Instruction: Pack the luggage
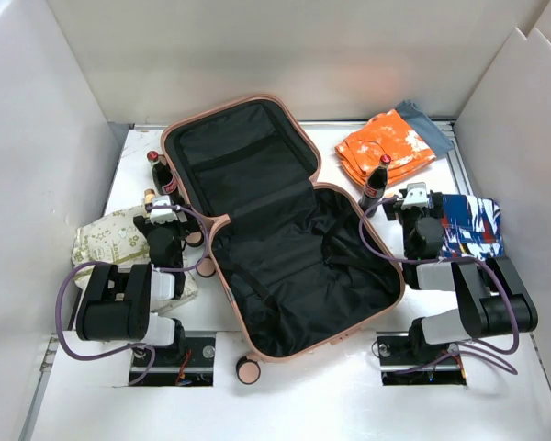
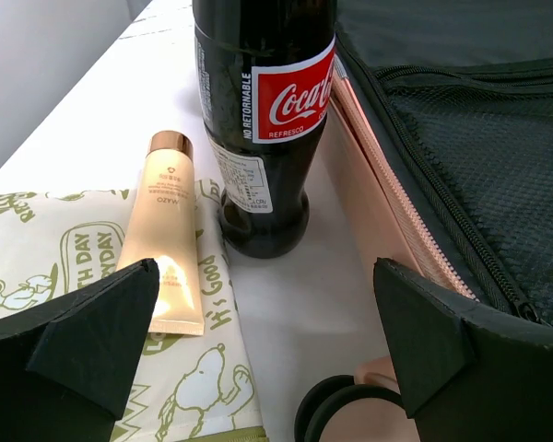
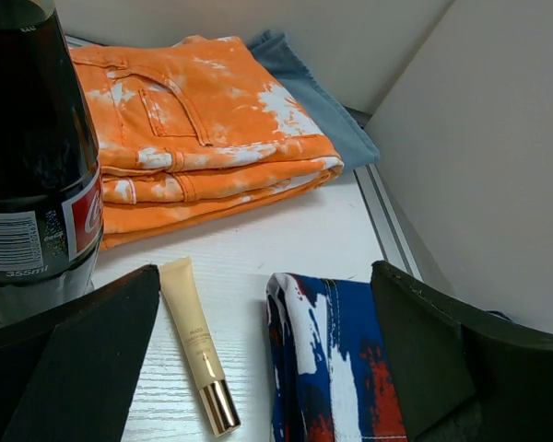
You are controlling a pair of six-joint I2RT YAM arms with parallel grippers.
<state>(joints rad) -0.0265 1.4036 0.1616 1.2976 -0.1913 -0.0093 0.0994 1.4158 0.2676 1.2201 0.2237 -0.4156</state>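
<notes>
The pink suitcase (image 1: 285, 248) lies open in the middle of the white surface (image 1: 303, 395), both black-lined halves facing up, with white walls (image 1: 37, 138) on three sides. The left claw (image 2: 265, 272) hangs wide and empty just beside its left rim, facing a cola bottle (image 2: 263, 129) and a cream tube (image 2: 164, 230) on a printed pouch (image 2: 37, 249). The right claw (image 3: 263, 276), also wide and empty, is near its right rim, by folded orange clothes (image 3: 194, 138).

Left of the luggage (image 1: 257, 165), the cola bottle (image 2: 263, 120) has its neck cropped; right of the luggage, the other bottle (image 3: 32, 157) likewise.
</notes>
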